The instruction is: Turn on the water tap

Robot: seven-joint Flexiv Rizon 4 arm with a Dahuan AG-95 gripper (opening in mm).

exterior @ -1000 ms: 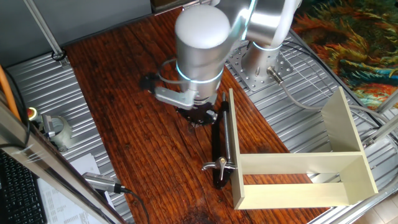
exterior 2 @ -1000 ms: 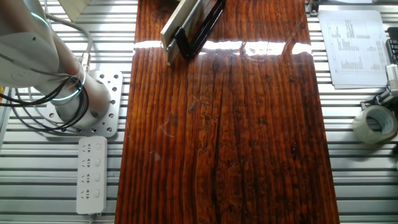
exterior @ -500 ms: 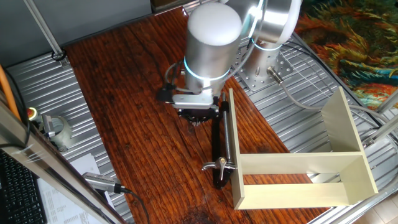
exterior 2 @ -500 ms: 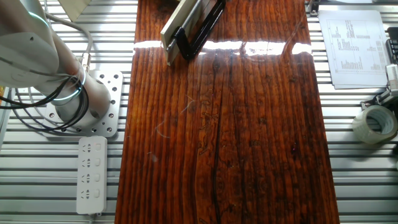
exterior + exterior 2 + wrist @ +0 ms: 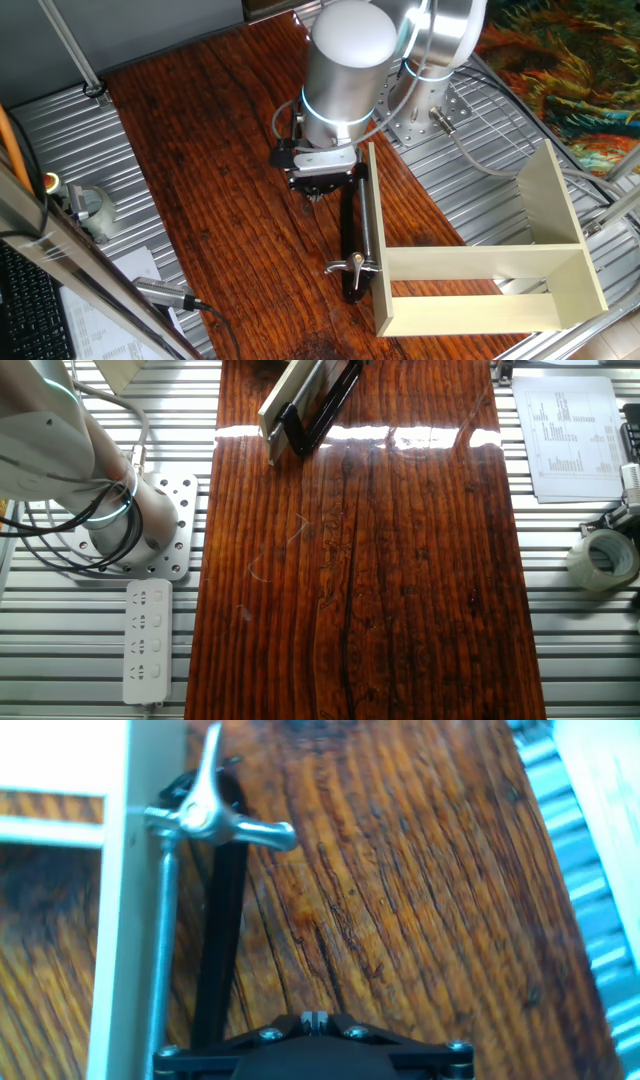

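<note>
The water tap (image 5: 352, 235) lies flat on the wooden table against the cream box's left wall, a slim black-and-chrome tube. Its small silver wing lever (image 5: 351, 266) is at the near end. My gripper (image 5: 318, 196) hangs just left of the tap's far end, well above the wood, and looks shut and empty. In the hand view the tap (image 5: 220, 930) runs up the left side, the lever (image 5: 214, 812) is at the top, and my gripper (image 5: 315, 1017) is shut at the bottom edge. The other fixed view shows only the tap's end (image 5: 322, 402).
The cream open-sided box (image 5: 480, 270) stands right of the tap. A grey metal cylinder with a cable (image 5: 160, 293) and a tape roll (image 5: 90, 205) lie at the left. The robot base (image 5: 425, 105) is behind. A power strip (image 5: 148, 640) and paper (image 5: 570, 435) lie off the wood.
The gripper has barely shifted, but the wrist has turned. The tap and box have not moved.
</note>
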